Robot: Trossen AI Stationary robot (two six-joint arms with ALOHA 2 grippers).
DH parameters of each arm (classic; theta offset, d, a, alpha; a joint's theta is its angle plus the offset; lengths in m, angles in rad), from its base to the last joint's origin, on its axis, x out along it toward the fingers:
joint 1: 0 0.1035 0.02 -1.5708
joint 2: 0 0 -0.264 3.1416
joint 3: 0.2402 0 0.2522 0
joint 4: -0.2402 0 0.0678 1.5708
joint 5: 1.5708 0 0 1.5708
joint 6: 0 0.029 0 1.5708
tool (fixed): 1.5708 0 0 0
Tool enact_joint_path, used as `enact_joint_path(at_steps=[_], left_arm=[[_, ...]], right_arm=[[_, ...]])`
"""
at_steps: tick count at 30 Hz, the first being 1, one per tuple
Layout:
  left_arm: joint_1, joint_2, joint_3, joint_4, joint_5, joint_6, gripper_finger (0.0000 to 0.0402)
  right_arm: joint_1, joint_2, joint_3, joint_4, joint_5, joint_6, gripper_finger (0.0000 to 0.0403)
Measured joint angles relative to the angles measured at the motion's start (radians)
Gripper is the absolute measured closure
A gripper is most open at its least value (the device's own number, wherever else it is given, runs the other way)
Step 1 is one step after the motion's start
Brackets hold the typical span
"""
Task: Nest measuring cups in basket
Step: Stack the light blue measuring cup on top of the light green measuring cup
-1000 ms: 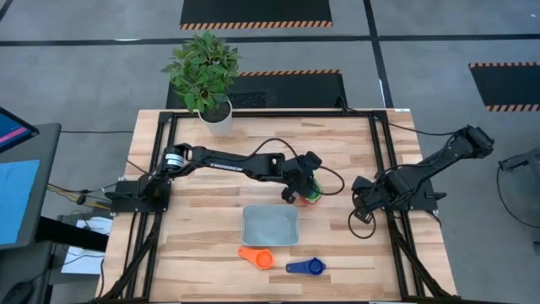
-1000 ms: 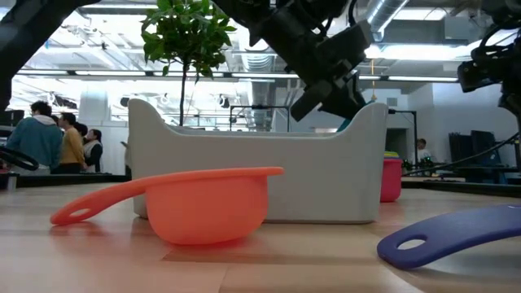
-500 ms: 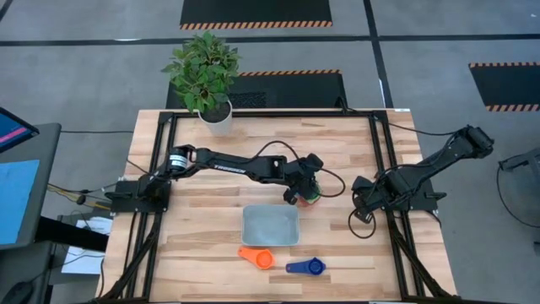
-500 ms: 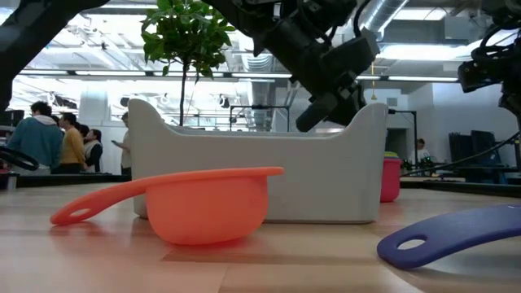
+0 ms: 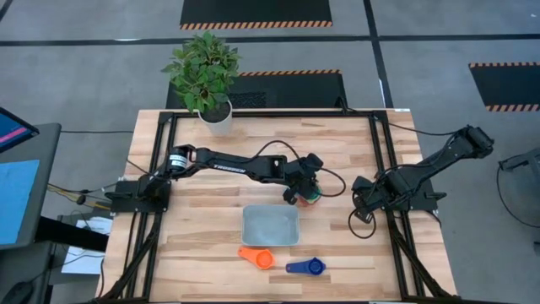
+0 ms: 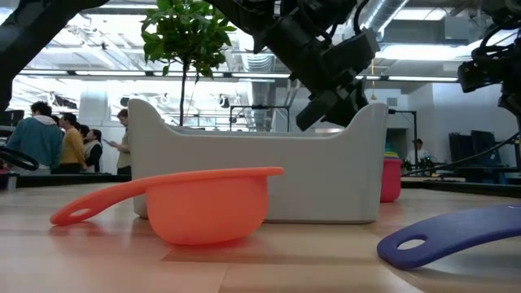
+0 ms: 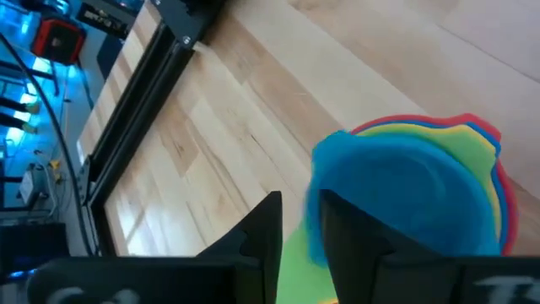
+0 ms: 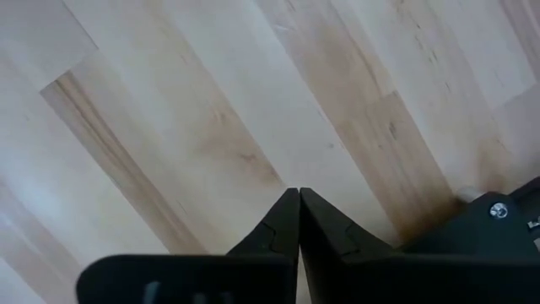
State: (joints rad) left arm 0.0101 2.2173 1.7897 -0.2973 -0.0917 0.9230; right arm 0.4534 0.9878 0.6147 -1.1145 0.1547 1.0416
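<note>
Nested cups, left gripper jaws slightly parted

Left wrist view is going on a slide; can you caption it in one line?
Left gripper with its jaws just parted over a light blue cup topping the nested stack on the table.

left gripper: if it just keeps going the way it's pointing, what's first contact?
Probably the light blue cup topping the nested stack, right at the left gripper; under it, bare table. Depth is unclear.

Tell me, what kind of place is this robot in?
Probably a big robotics lab or workshop: striped hazard tape marks the grey floor, ceiling pipes run overhead, and people stand behind the wooden table.
</note>
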Motion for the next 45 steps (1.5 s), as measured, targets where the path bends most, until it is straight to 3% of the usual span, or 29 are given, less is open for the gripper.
enact_joint_path(at_steps=[5, 9, 11, 15, 19, 22, 24, 29, 34, 45], left_arm=[[-0.002, 0.0, 0.0, 0.004, -0.024, 0.01, 0.0318], [-0.012, 0.0, 0.008, -0.008, -0.185, 0.039, 0.0317], [-0.017, 0.0, 0.043, -0.069, -0.232, 0.032, 0.0317], [-0.036, -0.002, 0.148, -0.317, -0.232, -0.049, 0.0317], [-0.045, -0.002, 0.237, -0.553, -0.083, -0.182, 0.0329], [-0.045, -0.003, 0.248, -0.622, 0.029, -0.237, 0.0366], [-0.044, -0.003, 0.245, -0.636, 0.035, -0.257, 0.0391], [-0.044, -0.003, 0.221, -0.632, 0.039, -0.276, 0.0393], [-0.044, 0.011, 0.219, -0.637, 0.092, -0.281, 0.04], [-0.028, 0.032, 0.22, -0.614, 0.184, -0.281, 0.0401]], right_arm=[[0.0, 0.0, 0.0, 0.0, 0.0, -0.002, 0.038], [0.0, 0.0, 0.0, 0.0, 0.0, -0.003, 0.0379], [0.0, 0.0, 0.0, 0.0, 0.0, -0.003, 0.0376], [0.0, 0.0, 0.0, 0.0, 0.0, -0.003, 0.037], [0.0, 0.0, 0.0, 0.0, 0.0, -0.003, 0.0372], [0.0, 0.0, 0.0, 0.0, 0.002, -0.003, 0.0377], [0.0, 0.0, 0.0, 0.003, 0.024, -0.003, 0.038], [-0.022, 0.001, 0.0, 0.101, 0.153, -0.013, 0.0384], [-0.073, 0.023, 0.0, 0.192, 0.161, -0.091, 0.0379], [-0.138, 0.081, 0.001, 0.189, 0.162, -0.111, 0.0379]])
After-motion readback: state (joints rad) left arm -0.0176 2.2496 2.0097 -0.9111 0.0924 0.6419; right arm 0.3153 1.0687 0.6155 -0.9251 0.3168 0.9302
